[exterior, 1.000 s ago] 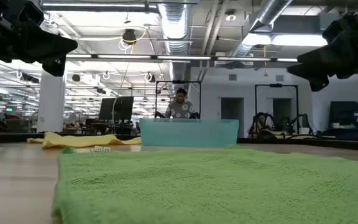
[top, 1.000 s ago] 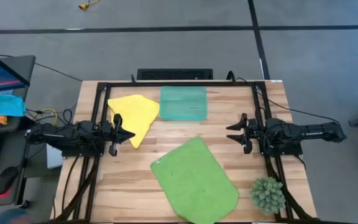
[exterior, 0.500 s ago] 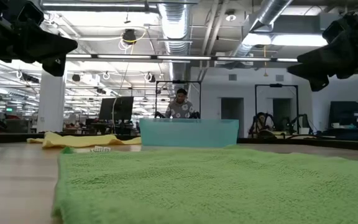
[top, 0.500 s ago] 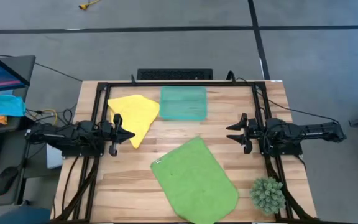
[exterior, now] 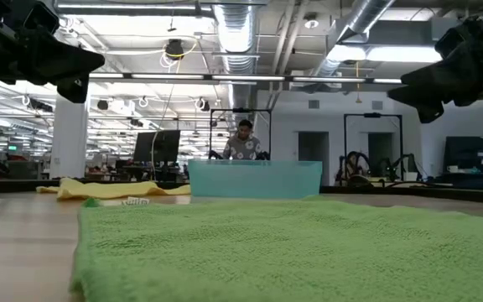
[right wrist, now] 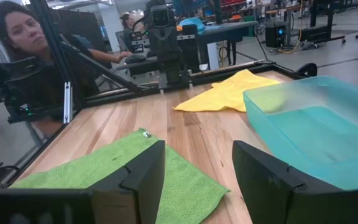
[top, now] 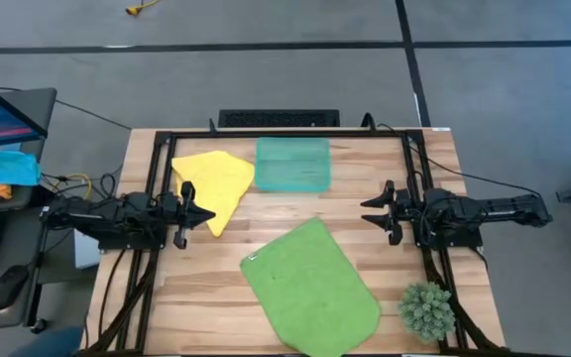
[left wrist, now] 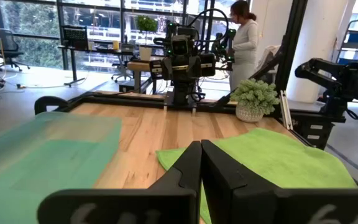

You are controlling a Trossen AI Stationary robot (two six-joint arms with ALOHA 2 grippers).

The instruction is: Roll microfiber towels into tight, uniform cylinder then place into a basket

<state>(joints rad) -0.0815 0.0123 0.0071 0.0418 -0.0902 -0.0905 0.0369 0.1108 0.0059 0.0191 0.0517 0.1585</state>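
Note:
A lime green towel (top: 311, 288) lies spread flat on the table's near middle, also in the low view (exterior: 283, 247). A smaller yellow towel (top: 216, 183) lies flat at the far left, beside the teal basket (top: 292, 164) at the far middle. My left gripper (top: 198, 213) hangs shut above the table's left side, pointing level toward the right, by the yellow towel's near corner. My right gripper (top: 373, 210) hangs open above the right side, pointing level toward the left. Neither touches anything.
A small potted plant (top: 426, 309) stands at the table's near right corner. A black frame (top: 285, 134) runs around the table's far and side edges. People are in the room beyond the table. Bare wood lies between the two grippers.

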